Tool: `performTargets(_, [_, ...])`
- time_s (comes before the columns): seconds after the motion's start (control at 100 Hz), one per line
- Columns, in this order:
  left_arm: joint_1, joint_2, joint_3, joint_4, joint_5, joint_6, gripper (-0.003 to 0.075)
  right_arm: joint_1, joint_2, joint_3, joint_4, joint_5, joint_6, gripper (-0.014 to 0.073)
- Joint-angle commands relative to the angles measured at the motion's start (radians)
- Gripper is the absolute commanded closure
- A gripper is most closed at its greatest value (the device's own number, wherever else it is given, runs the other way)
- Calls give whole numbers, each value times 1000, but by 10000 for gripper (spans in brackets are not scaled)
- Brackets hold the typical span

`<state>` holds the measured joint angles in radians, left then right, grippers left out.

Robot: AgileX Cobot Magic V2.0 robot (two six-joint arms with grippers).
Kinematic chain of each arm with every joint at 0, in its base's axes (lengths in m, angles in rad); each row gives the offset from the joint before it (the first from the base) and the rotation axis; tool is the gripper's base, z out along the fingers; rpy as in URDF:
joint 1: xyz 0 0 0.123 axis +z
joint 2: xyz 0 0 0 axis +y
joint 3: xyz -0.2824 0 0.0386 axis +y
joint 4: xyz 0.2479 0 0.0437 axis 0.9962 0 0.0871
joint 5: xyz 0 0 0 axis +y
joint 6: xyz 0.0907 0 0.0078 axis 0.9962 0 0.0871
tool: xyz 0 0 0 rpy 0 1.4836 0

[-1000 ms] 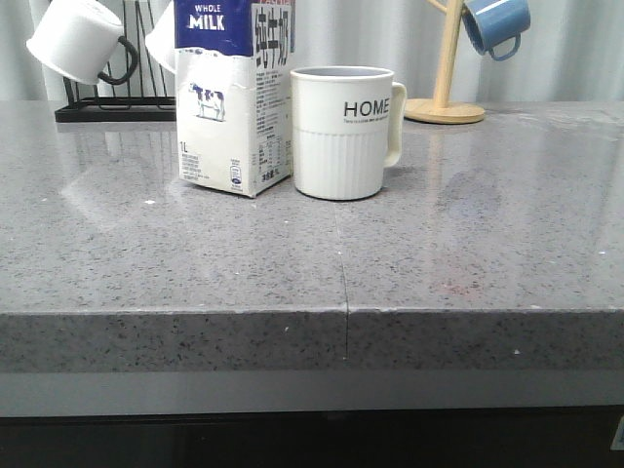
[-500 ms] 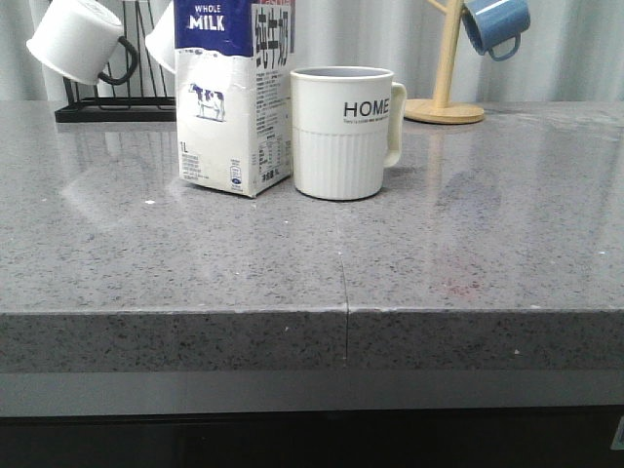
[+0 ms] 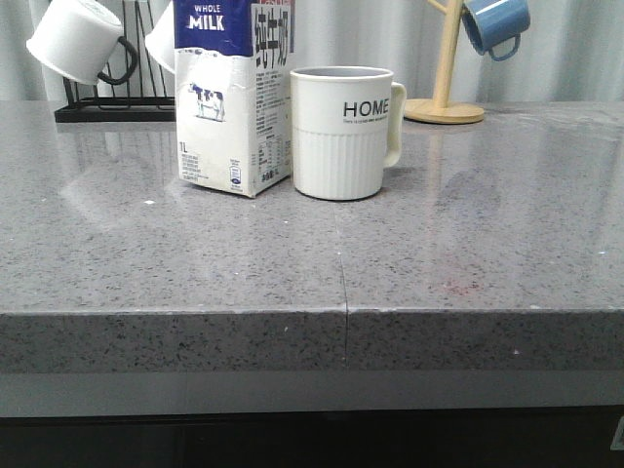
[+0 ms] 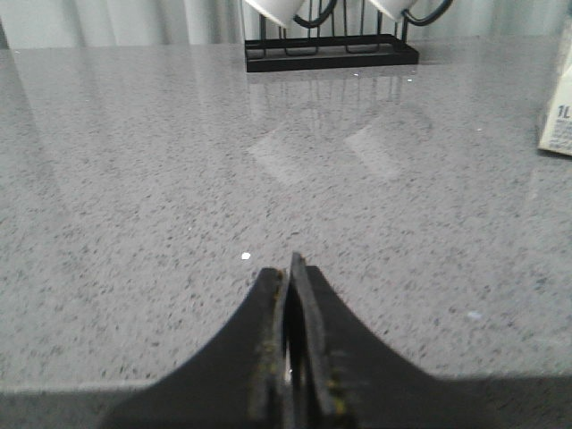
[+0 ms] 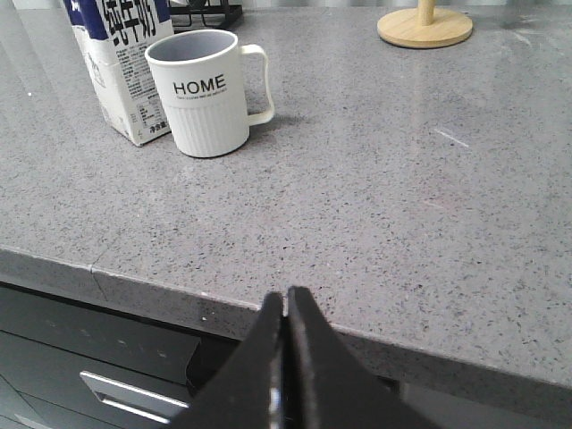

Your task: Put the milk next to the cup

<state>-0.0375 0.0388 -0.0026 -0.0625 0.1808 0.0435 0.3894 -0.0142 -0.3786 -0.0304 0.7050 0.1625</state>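
The milk carton, white with a blue top and a cow picture, stands upright on the grey counter, right beside the left side of the cream "HOME" cup. Both also show in the right wrist view, the milk and the cup. Only a corner of the milk shows in the left wrist view. My left gripper is shut and empty, low over the counter's front left part. My right gripper is shut and empty, hanging over the counter's front edge. Neither arm shows in the front view.
A black rack with glossy white black-handled cups stands at the back left. A wooden mug tree with a blue mug stands at the back right. A seam runs across the counter. Drawers lie below the front edge.
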Motion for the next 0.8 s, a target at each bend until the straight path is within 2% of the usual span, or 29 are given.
performTargets(0.0, [13,-62,21,5,-95,-8,741,-4,-9,-25,-5,-74,-2,636])
performTargets(0.06, [13,-76,49,5,-131,-8,741,-4,-9,-25,-5,-74,-2,636])
performTargets(0.12, [13,-70,43,5,-102,-8,741,-4,-9,-25,-4,-75,-2,636])
performTargets(0.25, [13,-70,45,5,-140,-8,741,-4,-9,-25,-4,-75,-2,636])
performTargets(0.79, [13,-70,45,5,-140,-8,741,-4,-9,-25,-4,-75,-2,636])
